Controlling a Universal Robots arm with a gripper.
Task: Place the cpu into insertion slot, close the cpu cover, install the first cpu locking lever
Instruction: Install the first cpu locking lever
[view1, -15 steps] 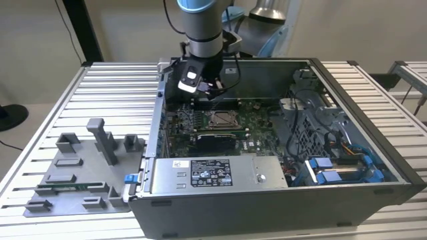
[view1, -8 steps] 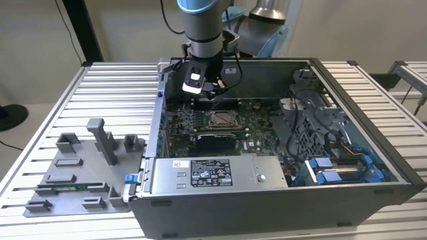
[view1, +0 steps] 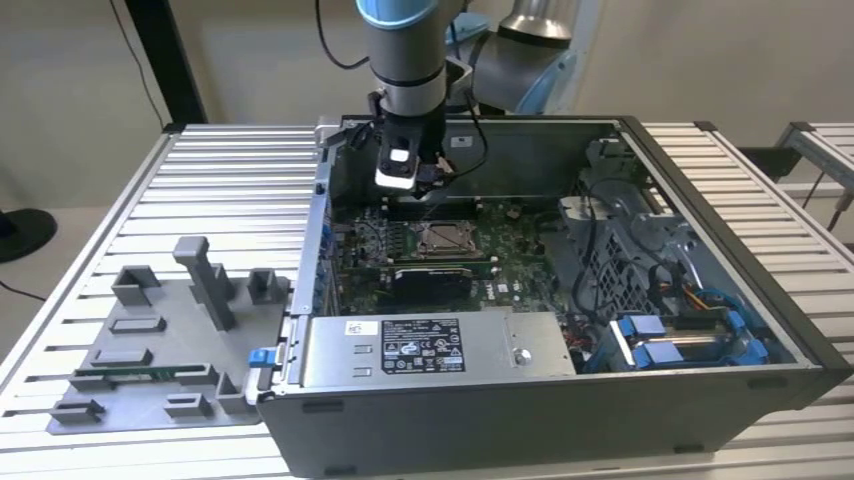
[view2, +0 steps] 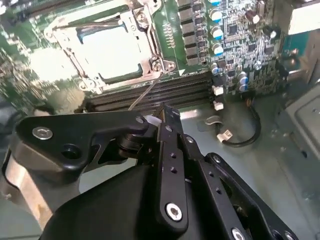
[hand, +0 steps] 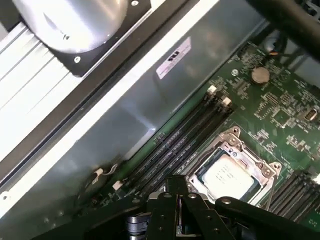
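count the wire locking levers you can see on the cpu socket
2. The angled lever sticks out from the insertion slot's corner across the black memory slots. The second lever lies along the slot's opposite edge. More could be hidden under glare.

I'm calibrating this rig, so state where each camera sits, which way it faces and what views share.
Exterior view: off the arm, raised, looking down into the open computer case on the slatted table; the arm reaches in.
First wrist view: on the wrist, facing past the shut jaws to the cpu under the cpu cover, beside memory slots.
Second wrist view: on the wrist, facing past the jaws to the cpu cover and circuit board.
Shared: all three show the insertion slot.
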